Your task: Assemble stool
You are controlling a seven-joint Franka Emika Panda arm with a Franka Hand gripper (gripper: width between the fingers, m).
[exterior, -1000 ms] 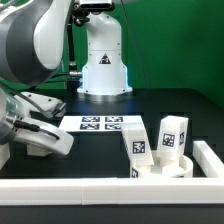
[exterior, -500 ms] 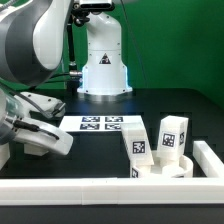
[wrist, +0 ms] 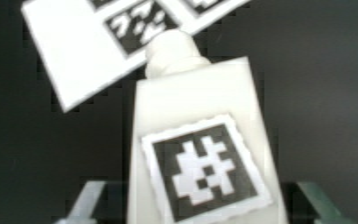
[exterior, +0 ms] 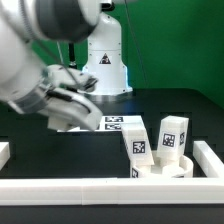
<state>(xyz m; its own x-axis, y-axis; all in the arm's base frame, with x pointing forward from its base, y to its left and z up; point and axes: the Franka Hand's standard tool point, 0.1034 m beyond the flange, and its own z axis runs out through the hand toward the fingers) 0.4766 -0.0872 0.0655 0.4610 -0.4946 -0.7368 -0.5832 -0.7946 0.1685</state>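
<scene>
In the wrist view a white stool leg (wrist: 194, 110) with a black-and-white tag fills the space between my fingers. My gripper (wrist: 208, 205) is shut on its sides. In the exterior view the gripper (exterior: 75, 110) hangs above the table at the exterior view's left, over the near edge of the marker board, and the hand hides most of the held leg. The round white seat (exterior: 165, 172) lies at the front right. Two more tagged legs stand on it, one tilted (exterior: 137, 146) and one upright (exterior: 172, 134).
The marker board (exterior: 118, 124) lies flat on the black table in front of the robot base (exterior: 104, 65). A long white rail (exterior: 90, 190) runs along the front edge. Another rail (exterior: 210, 160) borders the right side.
The arm has risen from low at the exterior view's left and swung right, toward the marker board. The jaws have closed on the leg.
</scene>
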